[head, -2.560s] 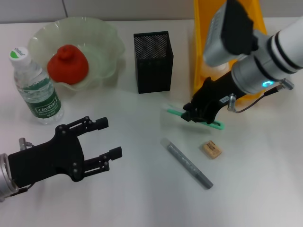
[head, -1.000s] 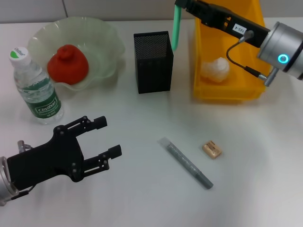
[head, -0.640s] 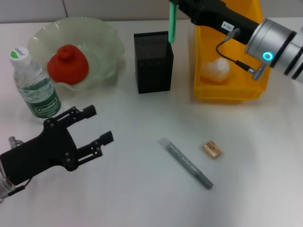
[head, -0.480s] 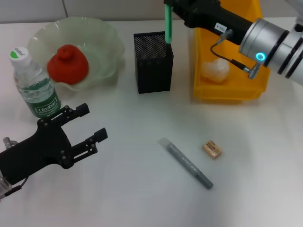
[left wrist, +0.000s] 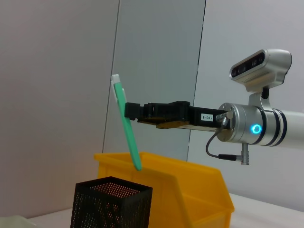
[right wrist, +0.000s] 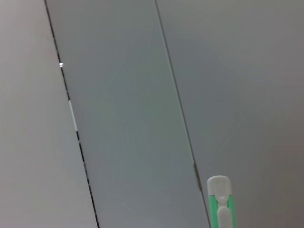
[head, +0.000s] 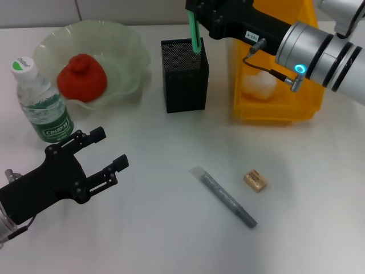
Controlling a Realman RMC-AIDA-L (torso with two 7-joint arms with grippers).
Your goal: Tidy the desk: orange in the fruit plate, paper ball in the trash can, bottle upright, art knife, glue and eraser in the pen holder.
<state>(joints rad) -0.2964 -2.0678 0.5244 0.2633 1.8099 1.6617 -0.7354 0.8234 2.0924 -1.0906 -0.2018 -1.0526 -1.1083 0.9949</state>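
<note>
My right gripper (head: 198,12) is shut on the green art knife (head: 194,33) and holds it nearly upright, its lower tip at the mouth of the black mesh pen holder (head: 185,74). The left wrist view shows the knife (left wrist: 126,128) tilted just above the holder (left wrist: 111,204). The knife's white end shows in the right wrist view (right wrist: 220,202). The orange (head: 81,77) lies in the fruit plate (head: 131,40). The bottle (head: 43,105) stands upright. The paper ball (head: 259,83) lies in the trash can (head: 274,111). The eraser (head: 255,180) and the grey glue stick (head: 224,197) lie on the desk. My left gripper (head: 109,147) is open and empty at the front left.
The trash can stands right beside the pen holder, under my right arm (head: 313,45). The bottle stands close behind my left gripper. The glue stick and eraser lie side by side at the front middle of the desk (head: 171,240).
My right gripper lifted the art knife off the desk and carried it back and left to above the pen holder. My left gripper shifted a little to the left.
</note>
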